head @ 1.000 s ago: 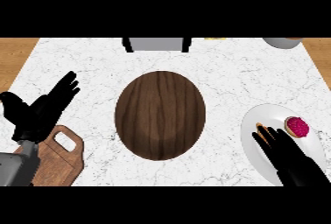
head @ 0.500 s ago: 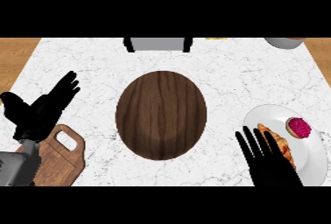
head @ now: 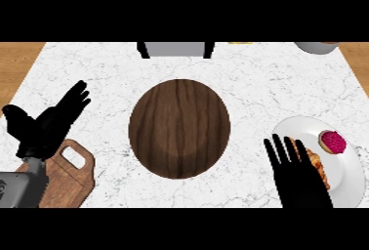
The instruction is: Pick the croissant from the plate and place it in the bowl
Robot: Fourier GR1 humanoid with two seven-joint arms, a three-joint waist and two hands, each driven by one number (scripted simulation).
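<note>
A: Where does the right hand (head: 301,180) stand for the pick?

B: It lies over the left edge of the white plate (head: 353,168), fingers straight and spread, holding nothing. The croissant (head: 317,163) sits on the plate just to the right of those fingers, partly hidden by them. Beyond it, further right and a little up, is a pink round item (head: 332,141) on the same plate.

A: So what would make the grasp go well?

B: I'd shift the hand slightly right so the fingers come over the croissant's middle, thumb on the near side, then curl round it. Coming in too far right risks nudging the pink item instead.

A: And the drop?

B: The dark wooden bowl (head: 179,128) is to the left of the hand, well apart from the plate on the marble surface (head: 108,68). Lift clear of the plate's rim before sweeping left, and let go over the bowl's centre, not its edge.

A: The other hand?

B: The left hand (head: 47,124) rests open, fingers up, at the far left above a wooden cutting board (head: 69,178). It is out of the path.
</note>
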